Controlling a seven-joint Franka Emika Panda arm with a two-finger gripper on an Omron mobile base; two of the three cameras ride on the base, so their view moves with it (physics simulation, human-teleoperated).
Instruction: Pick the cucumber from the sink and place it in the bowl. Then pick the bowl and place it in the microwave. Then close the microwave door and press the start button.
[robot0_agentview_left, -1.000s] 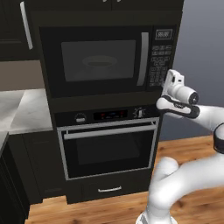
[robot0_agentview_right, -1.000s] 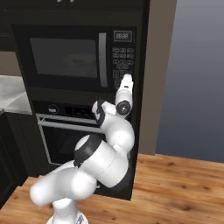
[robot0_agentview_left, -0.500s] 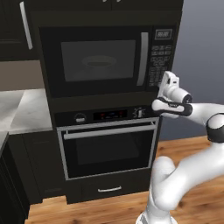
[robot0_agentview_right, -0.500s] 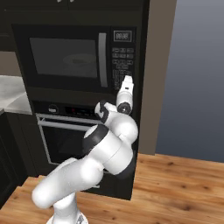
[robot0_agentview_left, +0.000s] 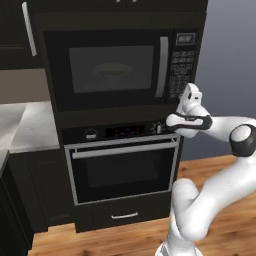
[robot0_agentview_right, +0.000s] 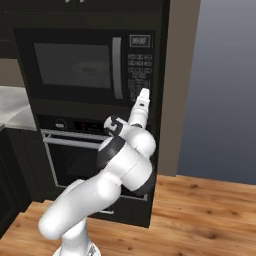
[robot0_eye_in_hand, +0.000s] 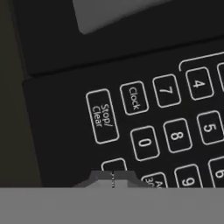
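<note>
The black microwave (robot0_agentview_left: 115, 70) (robot0_agentview_right: 85, 65) has its door shut, the vertical silver handle (robot0_agentview_left: 161, 67) (robot0_agentview_right: 117, 67) beside the keypad (robot0_agentview_left: 180, 75) (robot0_agentview_right: 139, 75). Through the dark glass a faint round bowl (robot0_agentview_left: 112, 70) (robot0_agentview_right: 86, 66) shows; the cucumber is hidden and the sink is out of view. My gripper (robot0_agentview_left: 186, 93) (robot0_agentview_right: 144, 92) is shut and points at the keypad's lower part. In the hand view its tips (robot0_eye_in_hand: 113, 178) sit together against a key just below the Stop/Clear key (robot0_eye_in_hand: 103, 116).
A black oven (robot0_agentview_left: 122, 170) (robot0_agentview_right: 75, 155) with a horizontal handle sits under the microwave. White marble counter (robot0_agentview_left: 20, 125) (robot0_agentview_right: 12, 107) lies to the left. Wooden floor (robot0_agentview_right: 200, 210) and a grey wall (robot0_agentview_right: 220, 90) are on the right.
The hand has moved left toward the microwave keypad and now sits close against it. The microwave and its door have not changed.
</note>
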